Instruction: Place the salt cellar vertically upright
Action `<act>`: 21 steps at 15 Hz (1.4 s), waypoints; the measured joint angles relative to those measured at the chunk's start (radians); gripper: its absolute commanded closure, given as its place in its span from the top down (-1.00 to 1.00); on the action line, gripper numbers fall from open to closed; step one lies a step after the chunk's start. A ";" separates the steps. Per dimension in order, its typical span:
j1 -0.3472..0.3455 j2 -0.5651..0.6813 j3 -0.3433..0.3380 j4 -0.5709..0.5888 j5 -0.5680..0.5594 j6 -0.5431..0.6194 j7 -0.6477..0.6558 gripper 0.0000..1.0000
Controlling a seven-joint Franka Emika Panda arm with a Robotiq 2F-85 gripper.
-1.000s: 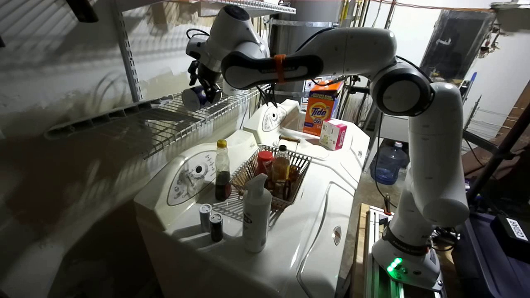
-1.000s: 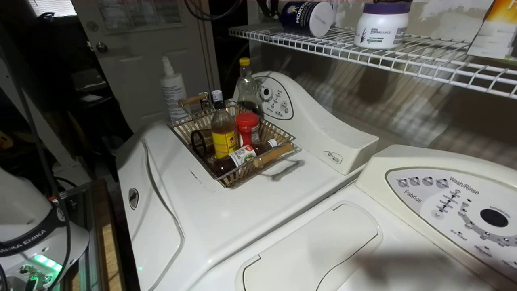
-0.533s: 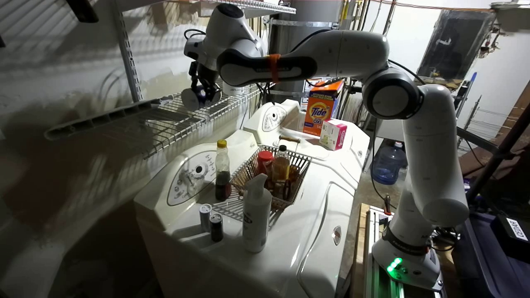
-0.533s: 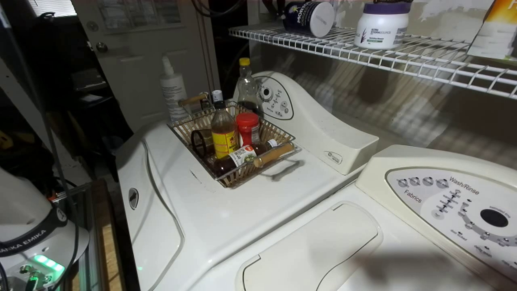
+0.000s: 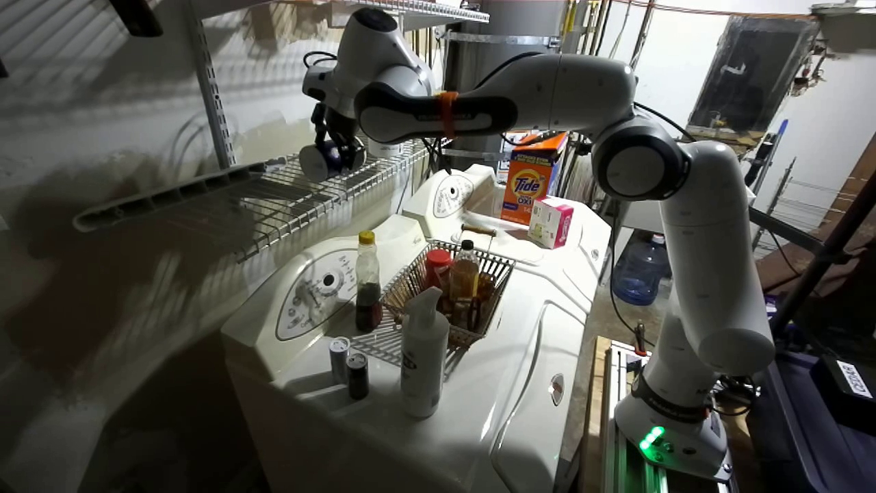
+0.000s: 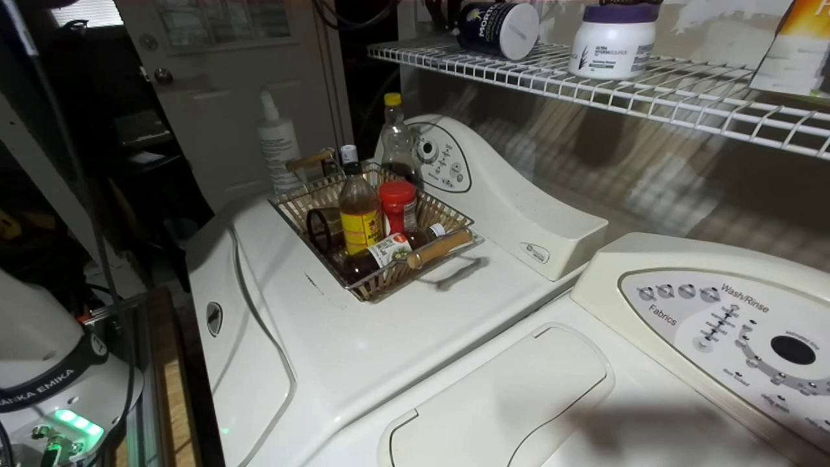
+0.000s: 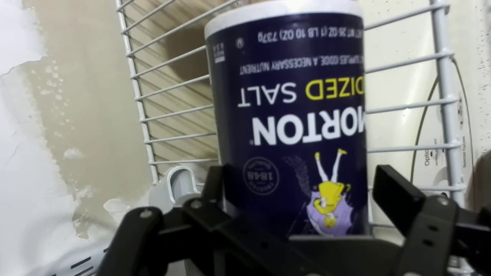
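Observation:
The salt cellar is a dark navy cylindrical canister labelled "Morton ... Salt" with a pale end. It lies on its side on the wire shelf in both exterior views (image 5: 335, 157) (image 6: 481, 27), pale end facing along the shelf. In the wrist view the canister (image 7: 291, 126) stretches away from my palm, its label upside down. My gripper (image 7: 301, 184) is open, one finger on each side of it. A gap shows at the right finger; the left finger is against or very close to its side. The gripper also shows in an exterior view (image 5: 337, 145); elsewhere it is mostly cut off.
The wire shelf (image 6: 661, 107) also bears a white jar with purple lid (image 6: 613, 45) and an orange-white box (image 6: 794, 55). Below, a basket (image 5: 503, 270) of bottles, a yellow-capped bottle (image 5: 368, 281), a white pump bottle (image 5: 422, 363) and two small cans (image 5: 357, 376) stand on the machine.
The arm has lowered slightly and my gripper has moved a little towards the wall over the canister. The canister has shifted very slightly towards the wall. The fingers stay open.

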 measured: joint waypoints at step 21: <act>-0.048 0.070 -0.010 0.143 0.188 0.003 0.156 0.29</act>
